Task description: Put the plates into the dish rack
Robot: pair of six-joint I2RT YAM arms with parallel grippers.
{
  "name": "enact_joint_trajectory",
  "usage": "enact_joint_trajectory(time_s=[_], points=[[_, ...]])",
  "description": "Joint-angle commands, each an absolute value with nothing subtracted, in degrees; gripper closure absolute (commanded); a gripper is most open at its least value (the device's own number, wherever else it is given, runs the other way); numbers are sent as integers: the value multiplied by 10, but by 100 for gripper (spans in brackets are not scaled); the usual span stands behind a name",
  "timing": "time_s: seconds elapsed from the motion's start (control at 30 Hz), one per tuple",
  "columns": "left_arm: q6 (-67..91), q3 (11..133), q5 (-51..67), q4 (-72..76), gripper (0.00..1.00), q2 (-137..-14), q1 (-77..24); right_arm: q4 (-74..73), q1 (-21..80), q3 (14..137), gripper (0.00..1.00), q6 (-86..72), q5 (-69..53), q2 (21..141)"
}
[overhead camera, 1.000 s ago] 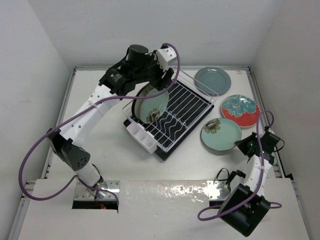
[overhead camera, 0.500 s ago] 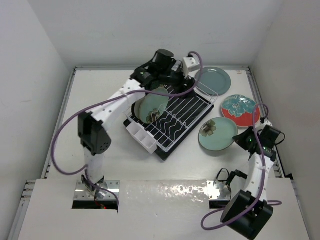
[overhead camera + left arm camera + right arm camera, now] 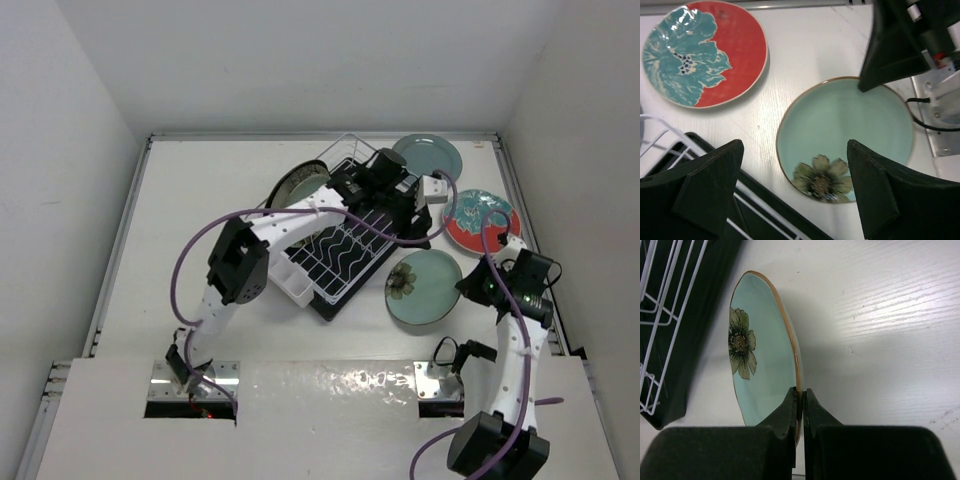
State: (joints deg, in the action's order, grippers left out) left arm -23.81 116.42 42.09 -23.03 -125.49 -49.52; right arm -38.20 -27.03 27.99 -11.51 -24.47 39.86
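My right gripper (image 3: 801, 392) is shut on the rim of the pale green plate with the dark flower (image 3: 760, 370) and holds it tilted up off the table, just right of the dish rack (image 3: 345, 245). In the top view this plate (image 3: 425, 290) hangs left of the right gripper (image 3: 470, 285). My left gripper (image 3: 793, 150) is open and empty, hovering over the rack's right edge and above the green plate (image 3: 850, 125); in the top view the left gripper (image 3: 405, 205) reaches across the rack. The cream plate with the dark rim (image 3: 293, 185) stands in the rack. The red plate (image 3: 482, 225) and the grey-teal plate (image 3: 428, 155) lie flat.
The white cutlery box (image 3: 285, 278) sits at the rack's near-left end. The red plate (image 3: 705, 50) lies beside the rack's wire (image 3: 660, 142). The right arm (image 3: 895, 45) shows dark over the green plate. White walls close in on the back and right.
My left arm has swung right, away from the cream plate in the rack, across to the rack's right side. My right gripper has carried the green plate left towards the rack.
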Motion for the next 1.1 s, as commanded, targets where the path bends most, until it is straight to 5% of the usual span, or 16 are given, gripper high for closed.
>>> enact_joint_trajectory(time_s=[0.0, 0.8, 0.97, 1.0, 1.03, 1.07], points=[[-279, 1215, 433, -199, 18, -1300, -516, -384, -263, 322, 100, -91, -275, 374], [-438, 1245, 547, -294, 16, -1392, -536, -367, -243, 359, 100, -36, -381, 305], [-479, 1252, 559, -358, 50, -1389, -539, -370, -243, 357, 100, -32, -369, 306], [-475, 1256, 558, -357, 61, -1388, -539, -368, -243, 357, 100, -33, -369, 305], [-452, 1259, 558, -355, 84, -1387, -539, -367, -243, 359, 100, -32, -362, 303], [-432, 1268, 552, -339, 91, -1385, -539, -362, -243, 361, 100, -33, -358, 301]])
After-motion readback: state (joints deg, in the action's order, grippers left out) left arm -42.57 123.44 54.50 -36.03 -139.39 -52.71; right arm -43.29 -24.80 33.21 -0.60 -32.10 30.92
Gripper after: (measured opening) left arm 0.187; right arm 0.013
